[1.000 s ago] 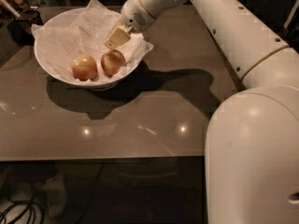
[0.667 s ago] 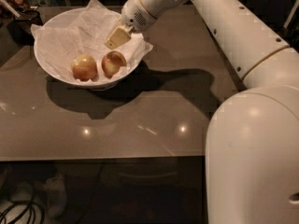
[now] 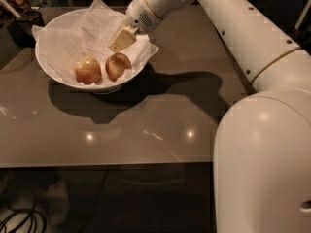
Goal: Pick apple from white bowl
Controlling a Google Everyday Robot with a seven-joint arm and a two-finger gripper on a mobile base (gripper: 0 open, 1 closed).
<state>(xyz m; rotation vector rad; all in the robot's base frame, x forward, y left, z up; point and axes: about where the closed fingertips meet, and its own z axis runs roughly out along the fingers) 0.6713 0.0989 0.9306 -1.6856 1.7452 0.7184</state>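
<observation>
Camera view, looking down across a dark, glossy table: the gripper [image 3: 121, 39], a cream-coloured tip at the end of a long white arm [image 3: 233, 28], hangs over the right side of the white bowl [image 3: 58, 76], just inside its rim. Whether the gripper is spread or closed cannot be told from this angle. Nothing appears to be in its grasp.

Just below the gripper and slightly nearer the camera lies the apple [image 3: 118, 66], the darker red one with a yellow-orange patch. It rests on crumpled white paper [image 3: 73, 38] near the front right of the bowl. There is a visible gap between it and the gripper. A paler apple [image 3: 88, 70] sits just beside it on the left.

Compared with a second ago, very little has changed. The gripper is in almost the same spot above the apple, and both apples lie where they were. This suggests the arm is hovering to line up, and the pick itself has not begun. Lowering onto the apple, closing on it and lifting it clear all remain to be done.

In front and to the right of the bowl, the table [image 3: 146, 125] shows the arm's broad shadow and small light reflections. The robot's rounded white body [image 3: 262, 169] fills the lower right.
</observation>
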